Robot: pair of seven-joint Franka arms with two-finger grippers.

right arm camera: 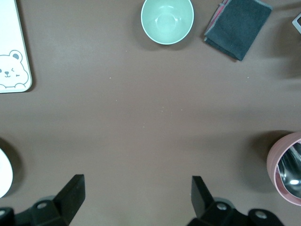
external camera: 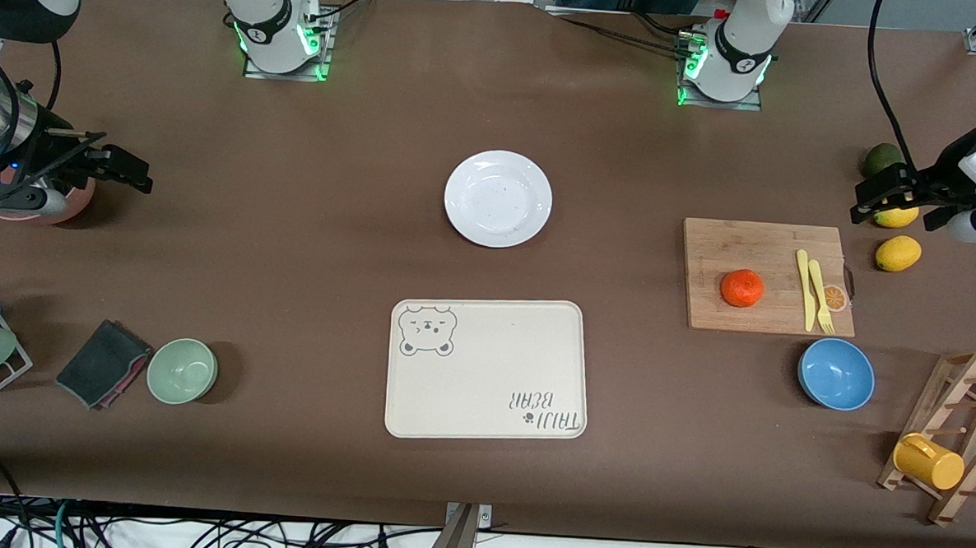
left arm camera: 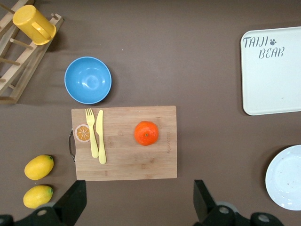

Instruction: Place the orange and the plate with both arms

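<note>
Sitting on the wooden cutting board (external camera: 768, 276), toward the left arm's end of the table: the orange (external camera: 742, 287), apart from the yellow fork (external camera: 821, 297) and yellow knife (external camera: 805, 289) lying side by side on the same board. Resting bare on the brown table (external camera: 308, 241), about midway between the two bases: the white plate (external camera: 498, 198), with the cream bear-print tray (external camera: 485, 369) lying nearer the front camera. Hovering over the lemons (external camera: 897, 252) at the table's end, fingers spread wide and holding nothing: the left gripper (external camera: 893, 197). Waiting over a pink-rimmed container (right arm camera: 287, 169), possibly a metal-lined cup, at the right arm's end: the right gripper (external camera: 122, 169), likewise gaping and empty. Standing nearer the camera than the board: a blue bowl (external camera: 835, 373). Lying beside a green bowl (external camera: 182, 370): a dark folded cloth (external camera: 103, 363).
</note>
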